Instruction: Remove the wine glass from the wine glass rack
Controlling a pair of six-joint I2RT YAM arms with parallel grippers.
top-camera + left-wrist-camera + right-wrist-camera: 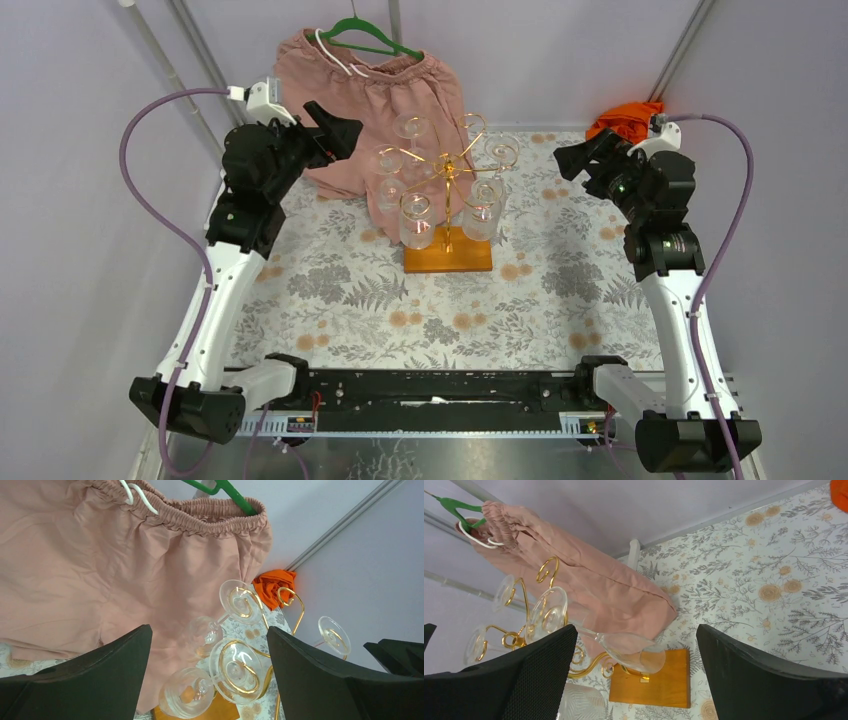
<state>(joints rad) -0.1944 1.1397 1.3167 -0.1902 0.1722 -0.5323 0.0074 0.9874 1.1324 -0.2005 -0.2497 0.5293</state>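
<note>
Hanging clear wine glasses (pixel 416 220) ring the spiralled gold wire rack (pixel 455 258).

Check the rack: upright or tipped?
Upright: rack base flat on the table, glasses hanging from its arms.

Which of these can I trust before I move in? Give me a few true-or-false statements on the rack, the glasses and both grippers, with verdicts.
1. The left gripper and the right gripper are both open and empty. True.
2. The wine glass rack lies tipped on its side. False: it stands upright on its wooden base.
3. Several wine glasses hang upside down on the rack. True.
4. The pink garment behind the rack hangs on a red hanger. False: it hangs on a green hanger.
5. The orange cloth lies beside the left gripper. False: it lies at the far right, behind the right gripper.
</note>
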